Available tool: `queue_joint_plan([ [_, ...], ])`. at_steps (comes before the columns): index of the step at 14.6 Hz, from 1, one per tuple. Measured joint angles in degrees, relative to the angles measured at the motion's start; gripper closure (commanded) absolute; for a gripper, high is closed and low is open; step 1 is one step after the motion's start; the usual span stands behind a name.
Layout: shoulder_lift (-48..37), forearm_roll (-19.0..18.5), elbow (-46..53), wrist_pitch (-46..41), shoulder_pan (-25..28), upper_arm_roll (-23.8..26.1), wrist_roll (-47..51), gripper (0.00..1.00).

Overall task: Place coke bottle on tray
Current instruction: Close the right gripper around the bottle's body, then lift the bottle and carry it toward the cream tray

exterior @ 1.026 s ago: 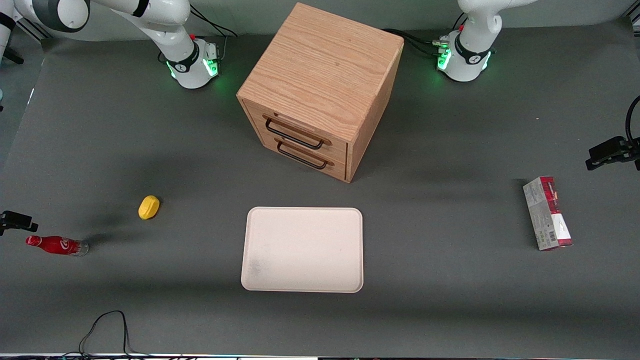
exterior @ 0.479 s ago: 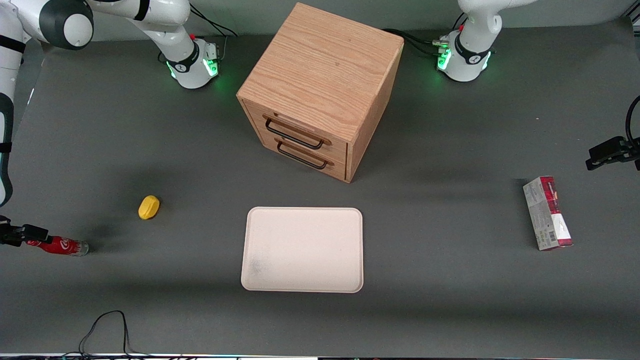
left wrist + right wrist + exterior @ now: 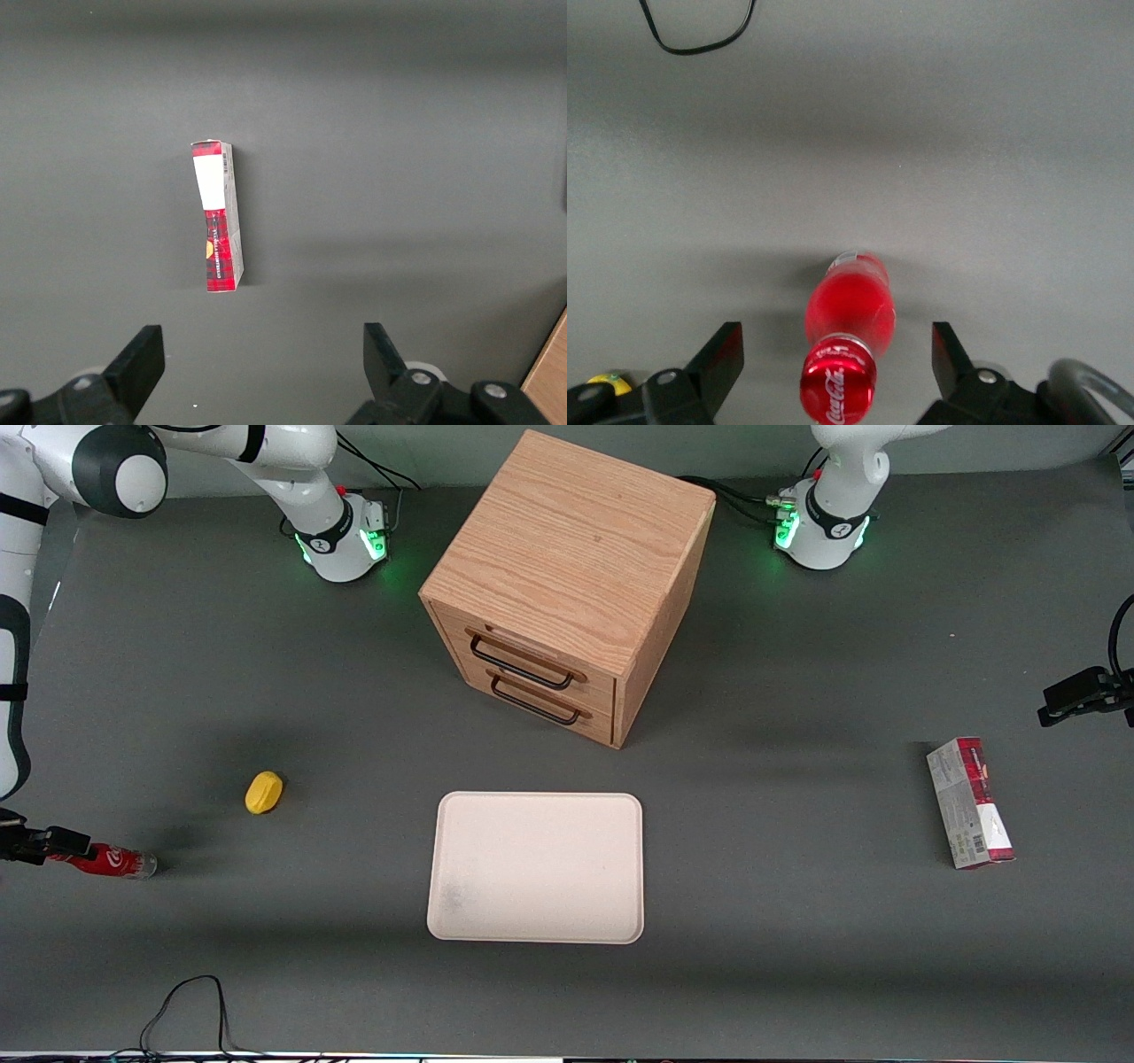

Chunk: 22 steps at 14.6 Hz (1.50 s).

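The coke bottle (image 3: 111,861) is a small red bottle with a white script logo. It stands upright on the grey table at the working arm's end. My gripper (image 3: 40,843) is at the bottle's cap end, well above the table, and covers the cap in the front view. In the right wrist view the gripper (image 3: 837,359) is open, with one finger on each side of the red cap, and the bottle (image 3: 849,328) is not touched. The cream tray (image 3: 537,866) lies flat mid-table, nearer the front camera than the cabinet.
A yellow lemon-like object (image 3: 264,792) lies near the bottle, a little farther from the front camera. A wooden drawer cabinet (image 3: 567,584) stands mid-table. A red-and-grey carton (image 3: 969,802) lies toward the parked arm's end. A black cable (image 3: 186,1010) loops at the front edge.
My gripper has moved in from the table's edge to the bottle's cap end and lowered; it now hides the cap in the front view. The bottle has not moved.
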Motion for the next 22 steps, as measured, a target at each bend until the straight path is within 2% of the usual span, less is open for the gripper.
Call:
queue_joint_plan([
  [2,0.0,0.0,0.0,0.0,0.0,0.0,0.0,0.46],
  [8,0.2,0.0,0.1,0.0,0.0,-0.1,0.0,0.88],
  [9,0.2,0.0,0.1,0.0,0.0,0.0,0.0,0.99],
  [17,-0.1,-0.4,0.8,-0.3,1.5,0.0,2.1,1.0],
  [20,-2.7,-5.2,2.2,-4.6,5.5,0.0,10.9,1.0],
  [22,-5.2,-6.3,4.9,-11.1,8.5,0.0,16.3,1.0],
])
